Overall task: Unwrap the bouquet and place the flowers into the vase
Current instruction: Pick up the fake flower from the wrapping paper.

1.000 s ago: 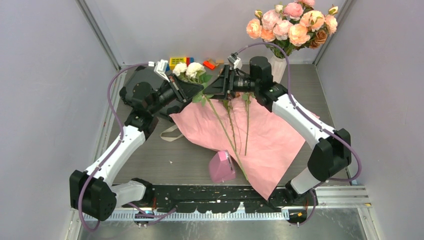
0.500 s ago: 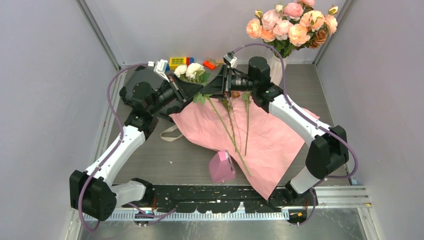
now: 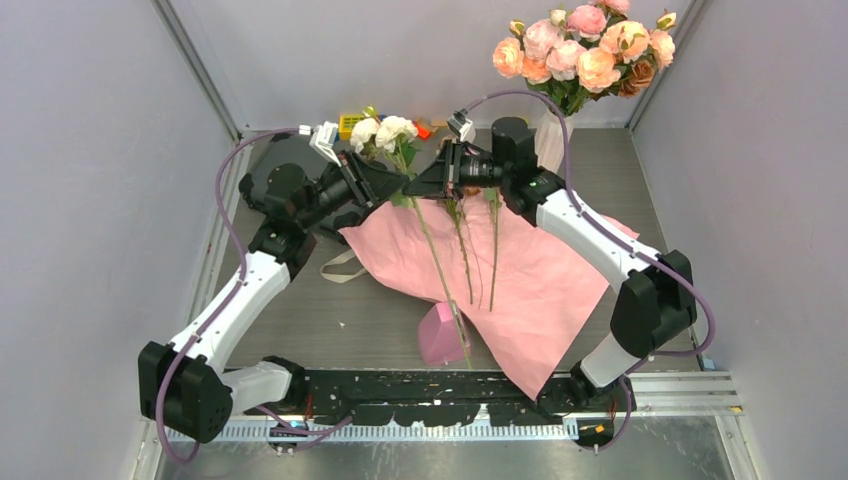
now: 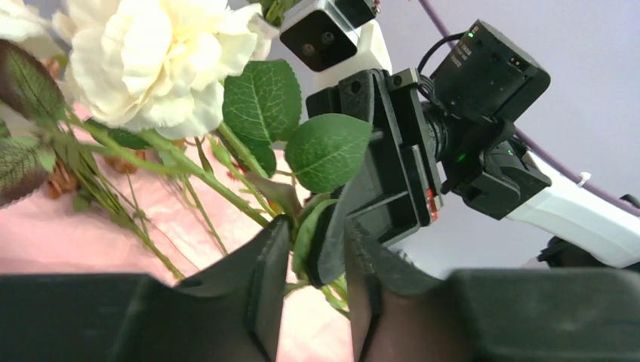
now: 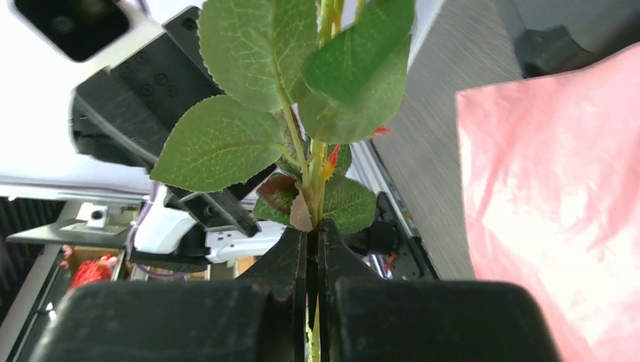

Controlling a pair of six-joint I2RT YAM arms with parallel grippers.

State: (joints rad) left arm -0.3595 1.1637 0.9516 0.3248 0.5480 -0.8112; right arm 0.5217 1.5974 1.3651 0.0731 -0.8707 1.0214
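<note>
Pinched shut on a leafy green stem, right gripper, jaws tight together. Just beside it, left gripper, fingers a little apart, leaf and stem in the gap. Up between the two wrists, cream roses, long stems trailing down across the pink wrapping paper. Paper spread open on the table, beige ribbon off its left edge, small pink wedge at its near edge. Far right, behind the right arm, white vase with a peach rose cluster in it.
</note>
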